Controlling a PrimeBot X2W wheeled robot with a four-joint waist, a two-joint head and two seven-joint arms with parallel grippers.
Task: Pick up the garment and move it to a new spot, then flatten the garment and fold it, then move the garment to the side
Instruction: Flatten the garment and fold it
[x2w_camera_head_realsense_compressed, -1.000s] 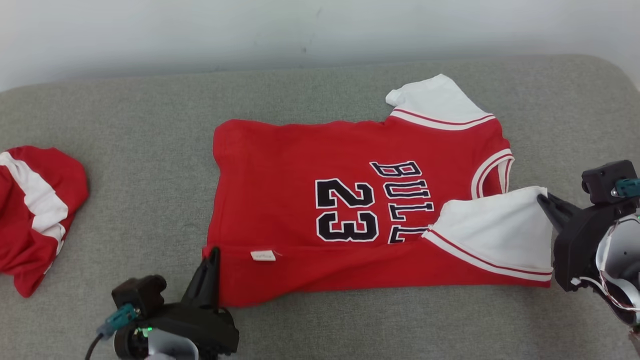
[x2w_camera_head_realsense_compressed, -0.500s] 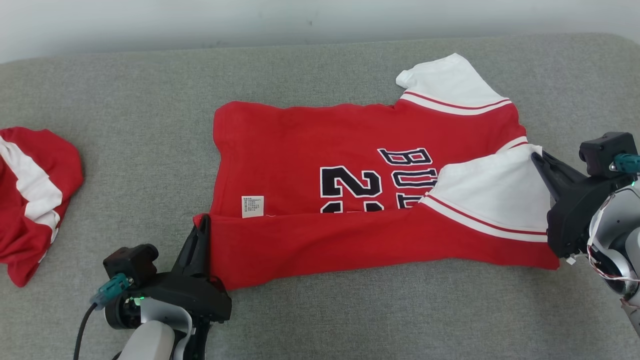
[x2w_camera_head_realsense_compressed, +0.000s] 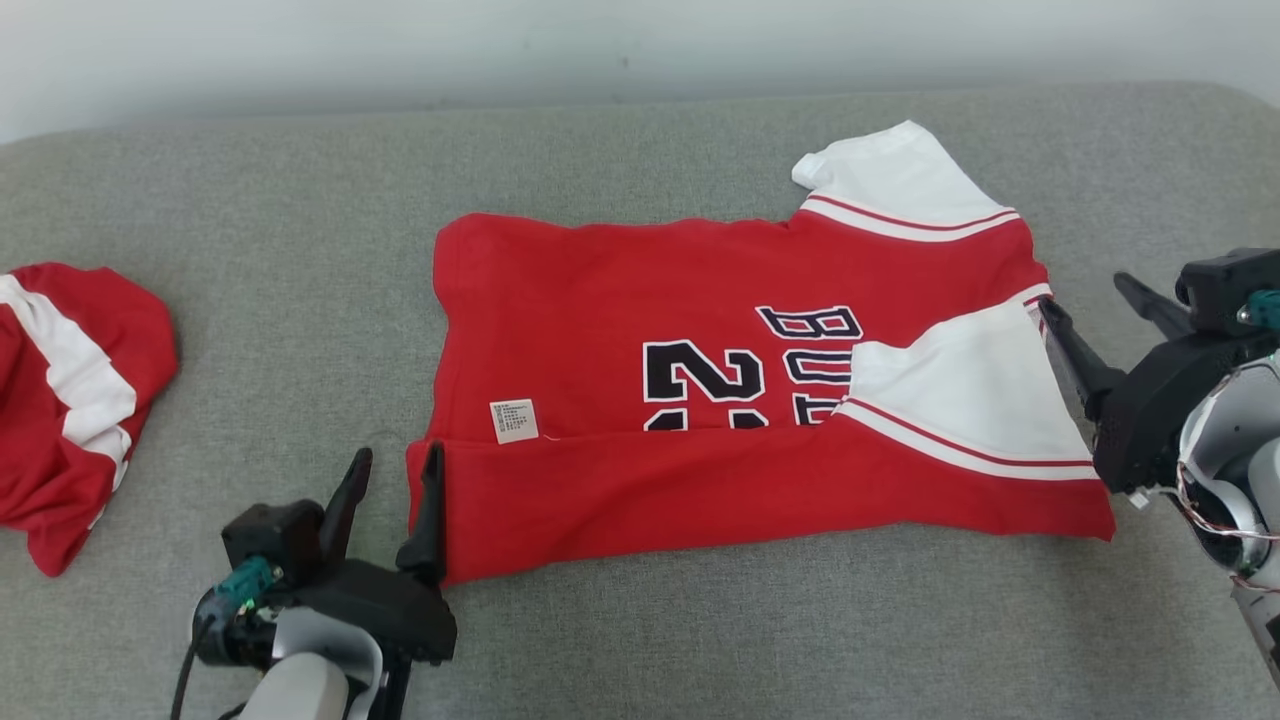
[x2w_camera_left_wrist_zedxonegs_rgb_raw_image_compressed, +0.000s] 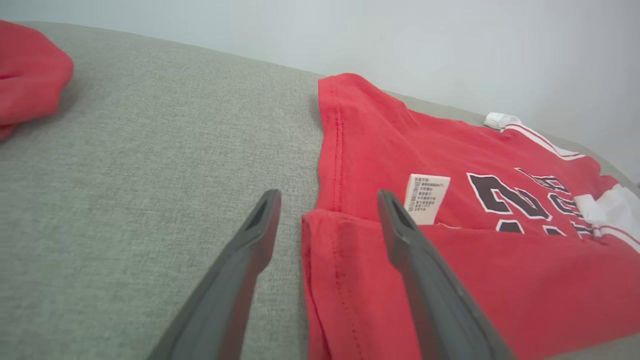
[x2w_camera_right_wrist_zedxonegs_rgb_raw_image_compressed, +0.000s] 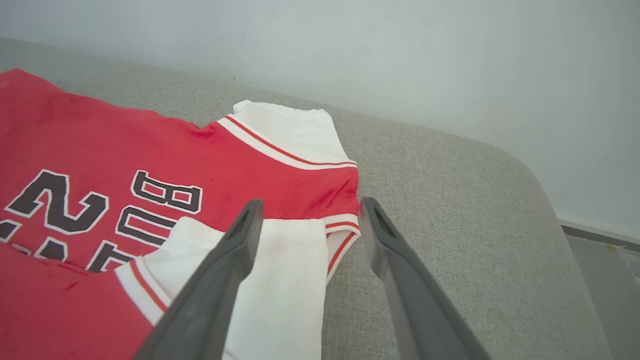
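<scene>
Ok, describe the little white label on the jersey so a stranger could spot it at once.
On the grey cushion lies a red jersey numbered 23, its near edge folded up. The label pokes out above that fold at the robot's left end: a small white rectangle with tiny print, far from the white sleeves.

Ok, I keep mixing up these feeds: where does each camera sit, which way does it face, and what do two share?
Head view: on the head, facing forward and down at the red jersey with white sleeves on the grey fabric couch; left gripper lower left, right gripper right, both open.
Left wrist view: on the left wrist, looking along its dark fingers at the jersey's white care label.
Right wrist view: on the right wrist, along its fingers at the folded white sleeve.
Shared: both wrist views show the black number print.
</scene>
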